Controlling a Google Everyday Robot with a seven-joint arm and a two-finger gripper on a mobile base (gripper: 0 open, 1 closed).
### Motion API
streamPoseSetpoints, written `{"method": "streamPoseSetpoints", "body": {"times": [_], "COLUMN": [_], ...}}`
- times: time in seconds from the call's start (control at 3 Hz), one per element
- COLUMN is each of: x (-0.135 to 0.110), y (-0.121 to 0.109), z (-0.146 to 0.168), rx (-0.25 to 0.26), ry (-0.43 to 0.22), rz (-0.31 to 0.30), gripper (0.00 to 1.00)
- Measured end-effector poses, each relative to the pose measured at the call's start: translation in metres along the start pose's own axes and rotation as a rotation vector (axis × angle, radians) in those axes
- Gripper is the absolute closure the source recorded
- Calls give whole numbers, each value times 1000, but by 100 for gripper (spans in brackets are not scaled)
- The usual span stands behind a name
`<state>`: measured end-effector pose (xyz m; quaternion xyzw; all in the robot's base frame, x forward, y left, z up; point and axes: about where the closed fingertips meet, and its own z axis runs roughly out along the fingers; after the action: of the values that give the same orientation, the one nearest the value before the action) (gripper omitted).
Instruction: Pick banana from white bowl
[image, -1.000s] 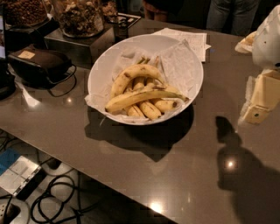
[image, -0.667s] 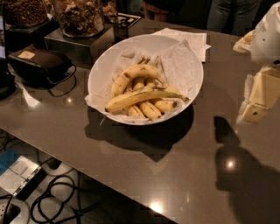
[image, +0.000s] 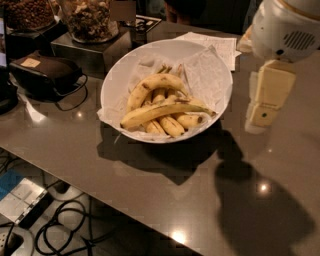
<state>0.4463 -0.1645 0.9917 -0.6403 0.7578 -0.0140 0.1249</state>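
In the camera view, the white bowl (image: 106, 95) sits in the upper middle of the frame on a dark, glossy worktop (image: 75, 145). It is lined with crumpled paper towel (image: 210, 75). The banana (image: 165, 111) lies inside it, in the lower half of the bowl, stretched nearly level from left to right on top of a cluster of shorter bananas (image: 155, 82), with its thin stem pointing toward the bowl's right rim.

The end effector (image: 263, 110) hangs at the right of the frame, beside the bowl and outside its rim, below a rounded white arm housing (image: 287, 27) in the upper right corner. It is apart from the banana and has nothing in its hold; it is fully open.

A black device (image: 45, 72) with a looped cord rests at the left. Jars (image: 90, 20) of dry food stand in the upper left. A sheet of paper (image: 215, 42) lies behind the bowl. Cables (image: 65, 225) show in the lower left, below the worktop's edge.
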Motion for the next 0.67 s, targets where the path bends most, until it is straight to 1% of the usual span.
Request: {"method": "streamPoseSetpoints", "body": {"times": [0.33, 0.67], "x": [-30, -36], "y": [-5, -11], "z": [0, -2], "rx": [-13, 19], "ry": [9, -12], "rz": [-52, -56], "gripper": [0, 0]}}
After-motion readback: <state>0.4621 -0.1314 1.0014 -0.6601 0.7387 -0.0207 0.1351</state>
